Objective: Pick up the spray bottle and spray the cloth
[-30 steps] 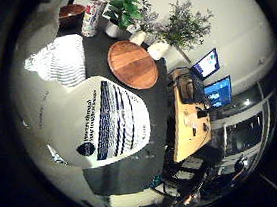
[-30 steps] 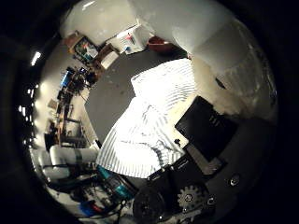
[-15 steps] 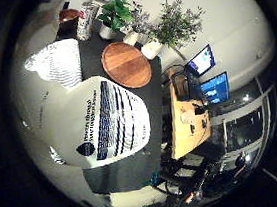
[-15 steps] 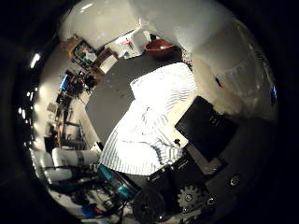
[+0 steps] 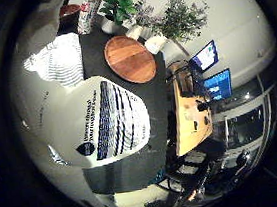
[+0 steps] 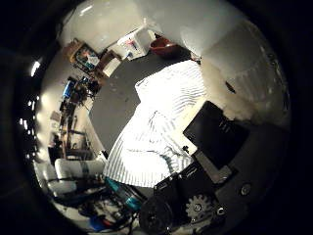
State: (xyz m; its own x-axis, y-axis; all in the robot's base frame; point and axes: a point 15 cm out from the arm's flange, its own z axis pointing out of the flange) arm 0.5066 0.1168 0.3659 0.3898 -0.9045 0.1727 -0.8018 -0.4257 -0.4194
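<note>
The white spray bottle (image 5: 88, 124), with a blue-printed label, fills much of the little finger side view, close against the palm. My right hand (image 6: 210, 147) is shut on it: black and white finger parts curl beside the bottle's white body (image 6: 234, 58). The blue-and-white striped cloth (image 6: 151, 132) lies crumpled on the dark grey table (image 6: 112, 105), beneath and beside the hand. A lit part of the cloth (image 5: 61, 64) also shows beyond the bottle.
A round wooden board (image 5: 130, 58) lies on the table past the cloth. At the far edge stand a red bowl (image 6: 165, 46), a printed carton (image 5: 87, 16) and potted plants (image 5: 120, 5). Off the table are a wooden desk (image 5: 190, 115) and monitors (image 5: 209, 57).
The whole picture has shifted only a little, so the hand has turned slightly with the bottle. The cloth and the other things lie as before.
</note>
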